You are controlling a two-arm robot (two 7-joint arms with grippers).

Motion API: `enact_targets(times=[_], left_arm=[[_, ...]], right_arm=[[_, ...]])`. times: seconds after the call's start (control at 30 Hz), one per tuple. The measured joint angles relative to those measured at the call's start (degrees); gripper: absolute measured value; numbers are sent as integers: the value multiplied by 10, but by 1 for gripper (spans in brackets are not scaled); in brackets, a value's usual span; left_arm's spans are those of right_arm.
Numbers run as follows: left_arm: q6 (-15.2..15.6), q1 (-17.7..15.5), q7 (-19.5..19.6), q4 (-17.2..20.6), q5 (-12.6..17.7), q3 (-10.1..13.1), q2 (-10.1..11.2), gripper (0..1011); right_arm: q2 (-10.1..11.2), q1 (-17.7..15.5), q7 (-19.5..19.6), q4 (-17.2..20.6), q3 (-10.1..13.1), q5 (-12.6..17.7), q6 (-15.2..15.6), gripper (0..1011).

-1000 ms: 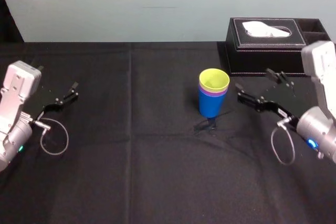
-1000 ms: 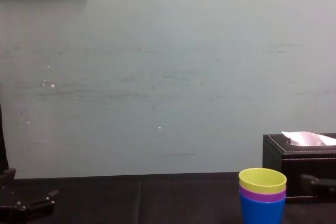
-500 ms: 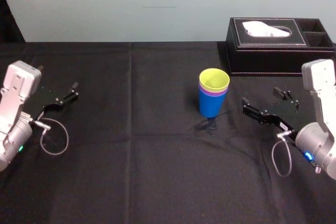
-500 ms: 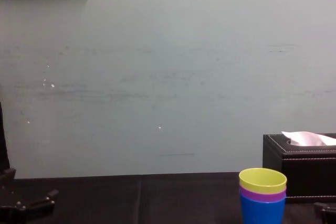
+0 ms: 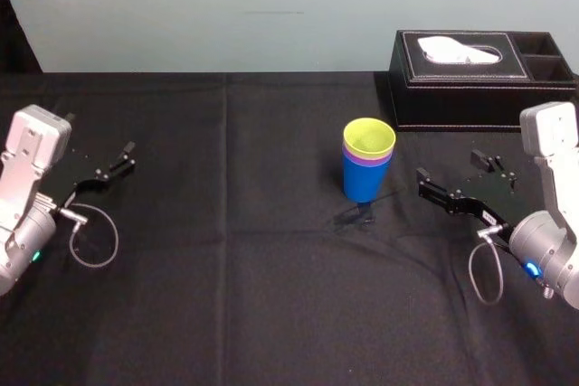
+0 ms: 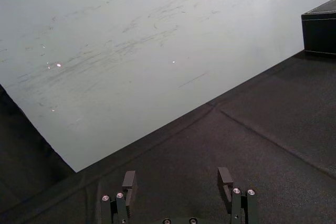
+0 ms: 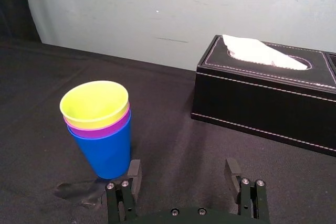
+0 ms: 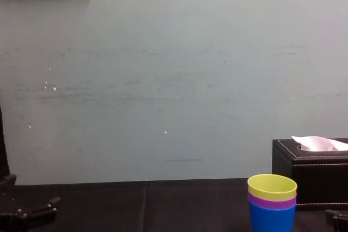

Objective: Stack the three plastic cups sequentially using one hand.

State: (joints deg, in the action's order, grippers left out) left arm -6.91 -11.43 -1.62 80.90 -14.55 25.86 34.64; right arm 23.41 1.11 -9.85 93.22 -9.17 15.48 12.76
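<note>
— Where are the three plastic cups [image 5: 366, 162]?

— Nested in one upright stack on the black worktop [image 5: 226, 268], right of its middle and nearer the far edge than the near one. The blue cup [image 5: 364, 182] stands at the bottom, the purple cup [image 5: 366, 160] shows as a thin band above its rim, and the yellow-green cup [image 5: 369, 137] sits on top, mouth up.

— And the right end effector [image 5: 446, 163]?

— It hangs low over the worktop toward the right edge, pointing at the stack. The stack lies on its left, near but apart. Nothing touches the cups, and they are not between its fingers [image 7: 134, 170].

— How do the jaws stand?

— Spread wide, with nothing held. In the right wrist view the gap frames bare cloth, while the stack stands ahead and off to one finger's side.

— Anything else close by?

— A black tissue box [image 5: 470, 88] in the far right corner, with a white tissue sticking out. It stands behind the stack and to the right, well clear of it. A small wrinkle [image 5: 353, 219] in the cloth lies at the blue cup's foot on the near side.

— And the left end effector [image 5: 131, 155]?

— Parked by the left edge, well apart from the cups, its jaws also spread with nothing in them. The left wrist view has bare cloth ahead of it.
</note>
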Motion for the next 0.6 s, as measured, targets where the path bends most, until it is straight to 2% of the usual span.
enact_targets(times=[0.6], left_arm=[[0, 0, 0, 0, 0, 0, 0, 1011]], right_arm=[[1, 0, 0, 1, 0, 1, 0, 1003]])
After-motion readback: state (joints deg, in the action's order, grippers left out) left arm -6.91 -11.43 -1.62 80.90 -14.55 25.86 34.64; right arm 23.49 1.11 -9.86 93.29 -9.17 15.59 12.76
